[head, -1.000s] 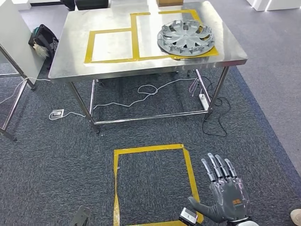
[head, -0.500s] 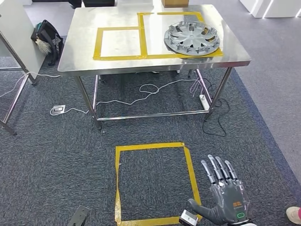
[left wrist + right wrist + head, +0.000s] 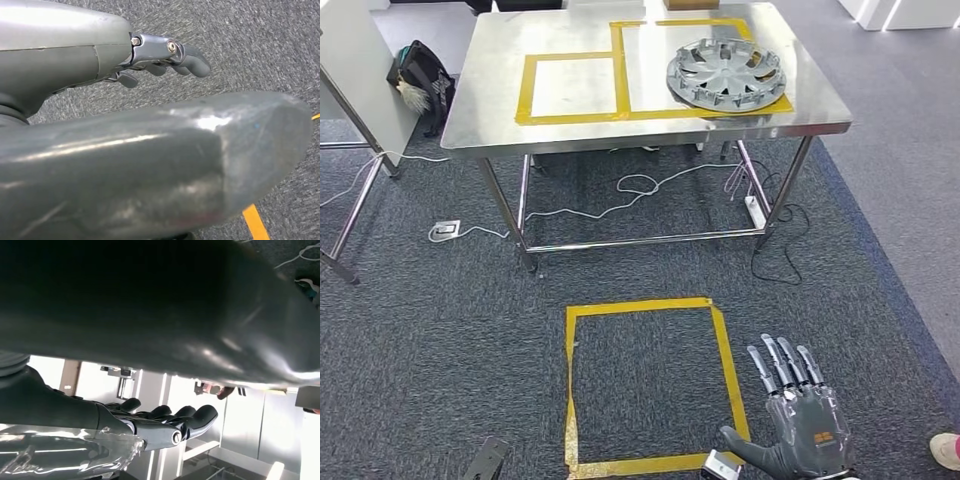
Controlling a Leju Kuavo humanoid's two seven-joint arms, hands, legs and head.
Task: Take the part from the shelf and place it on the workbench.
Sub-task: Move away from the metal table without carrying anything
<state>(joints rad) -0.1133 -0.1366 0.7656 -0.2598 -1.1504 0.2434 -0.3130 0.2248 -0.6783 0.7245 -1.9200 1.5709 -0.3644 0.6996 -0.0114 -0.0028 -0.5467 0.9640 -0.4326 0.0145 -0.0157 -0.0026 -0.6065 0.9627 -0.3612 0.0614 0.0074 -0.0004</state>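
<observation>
Head view: right hand (image 3: pixel 803 425) spread, empty; hubcap (image 3: pixel 725 73) on workbench (image 3: pixel 471 120); cables (image 3: pixel 637 195) beneath.

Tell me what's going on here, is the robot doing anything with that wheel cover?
Not at the moment. The wheel cover lies on the steel workbench, on the right-hand yellow taped rectangle, with nothing touching it. The robot stands back from the bench on the carpet, near a yellow taped square on the floor. Its right hand is held out low, fingers spread and holding nothing. Its left hand also holds nothing.
</observation>
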